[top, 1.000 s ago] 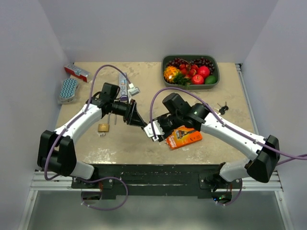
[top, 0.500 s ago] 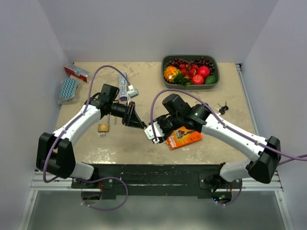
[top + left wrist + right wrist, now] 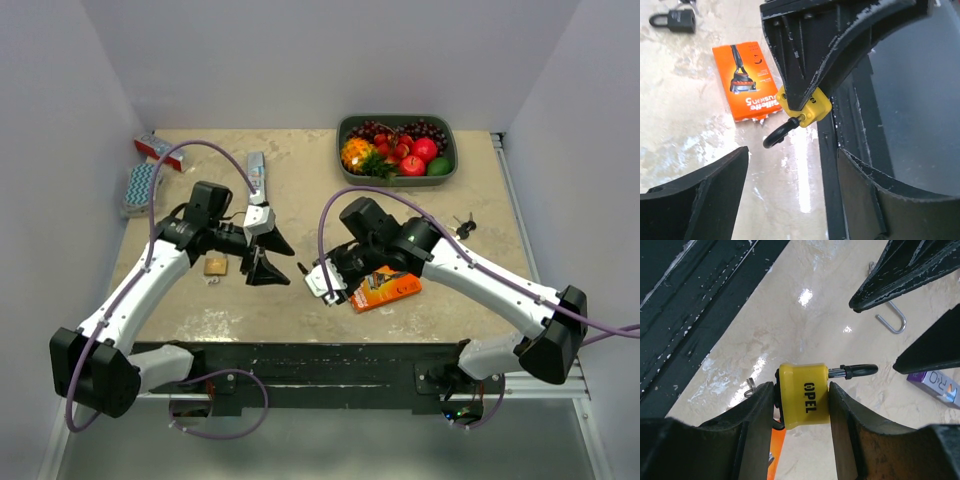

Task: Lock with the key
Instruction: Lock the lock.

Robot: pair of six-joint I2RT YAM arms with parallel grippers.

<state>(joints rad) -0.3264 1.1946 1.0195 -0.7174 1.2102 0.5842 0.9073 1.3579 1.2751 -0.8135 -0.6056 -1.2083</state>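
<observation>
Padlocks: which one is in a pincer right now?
The yellow padlock, clamped in the right pincer; the brass padlock and black padlock lie on the table.

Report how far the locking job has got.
Done: the yellow padlock sits clamped in the right claw, and the key is pushed into its side. In hand: the left claw stands open, apart from the key, holding nothing. Left: probably turning the key and checking the lock. The shackle is mostly hidden, so I cannot tell whether it is locked.
</observation>
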